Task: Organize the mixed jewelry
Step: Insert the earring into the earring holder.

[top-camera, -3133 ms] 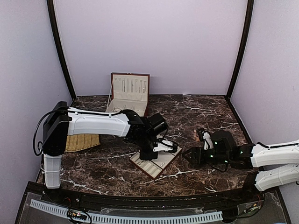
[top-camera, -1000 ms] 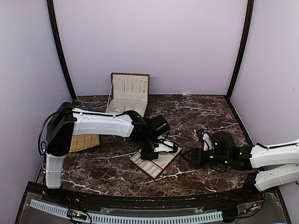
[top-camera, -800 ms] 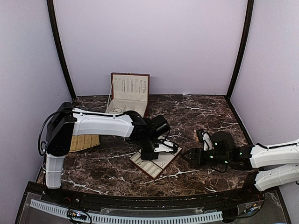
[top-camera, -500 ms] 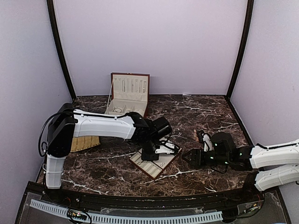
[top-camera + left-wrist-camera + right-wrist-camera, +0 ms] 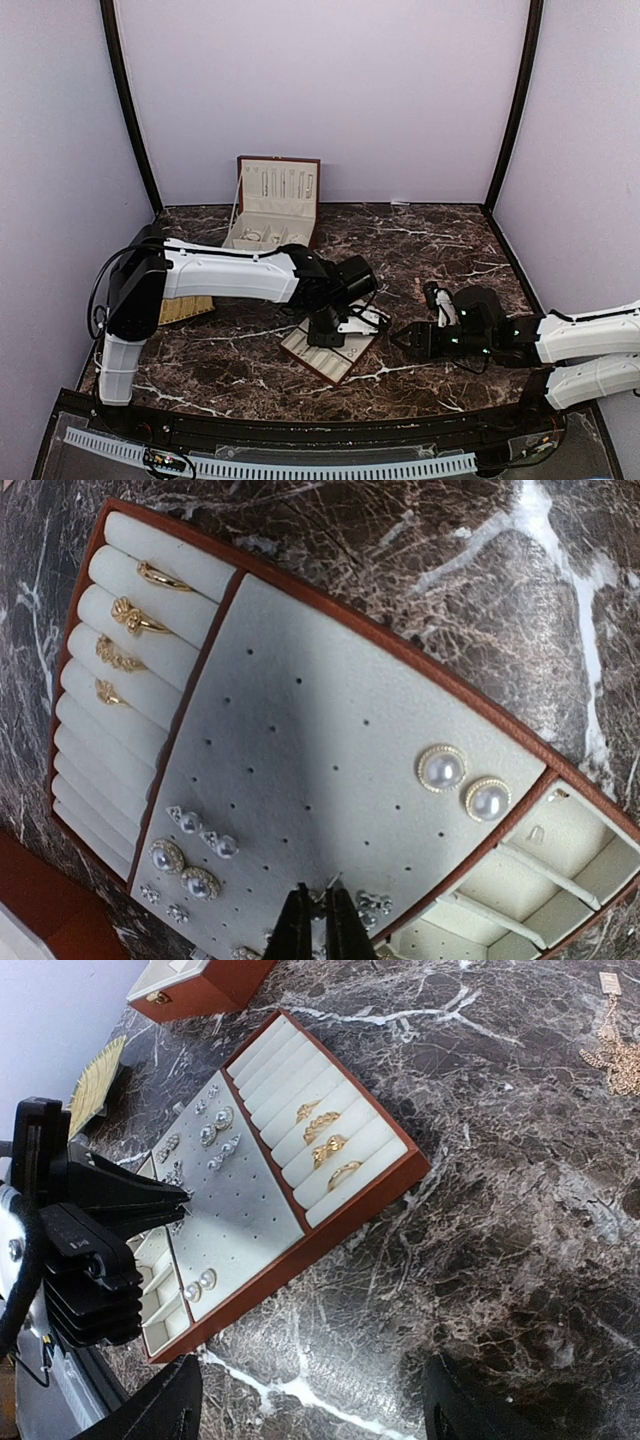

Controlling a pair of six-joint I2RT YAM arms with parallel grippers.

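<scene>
Left fingers point(image 5: 297, 932) pressed together over the tray point(image 5: 300, 730); right fingers point(image 5: 150, 1410) spread apart nearby.

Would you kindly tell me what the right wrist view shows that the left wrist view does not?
Only the right wrist view shows the mat, a gold chain and the open right gripper. The left wrist view alone adds nothing new, just a closer look at the left gripper, shut, beside tiny silver studs. Both show the tray, its four gold rings, the pearl studs and the left gripper.
</scene>
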